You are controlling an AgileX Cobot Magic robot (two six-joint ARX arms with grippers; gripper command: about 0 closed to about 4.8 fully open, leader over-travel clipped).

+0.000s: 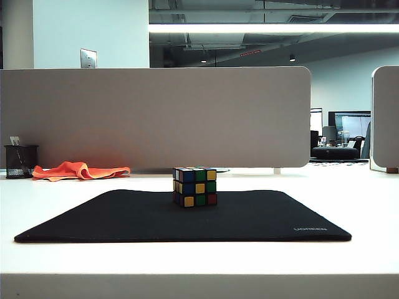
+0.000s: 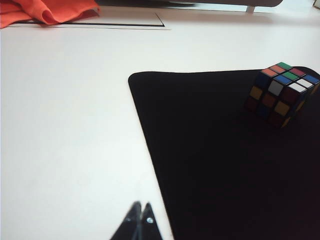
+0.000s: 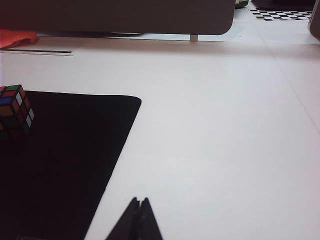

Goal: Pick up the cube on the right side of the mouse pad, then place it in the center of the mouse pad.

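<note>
Cube (image 1: 194,186) sits mid mouse pad (image 1: 124,218); left gripper (image 2: 138,220), right gripper (image 3: 138,215) clenched, empty, well apart.

A crumpled orange cloth (image 1: 80,170) lies on the white worktop (image 1: 368,199) at its back left, just beside a black mesh pen cup (image 1: 20,161). Behind them stands a grey partition panel (image 1: 156,115). Beyond it, far right, sit what may be dark monitors (image 1: 351,123).
</note>
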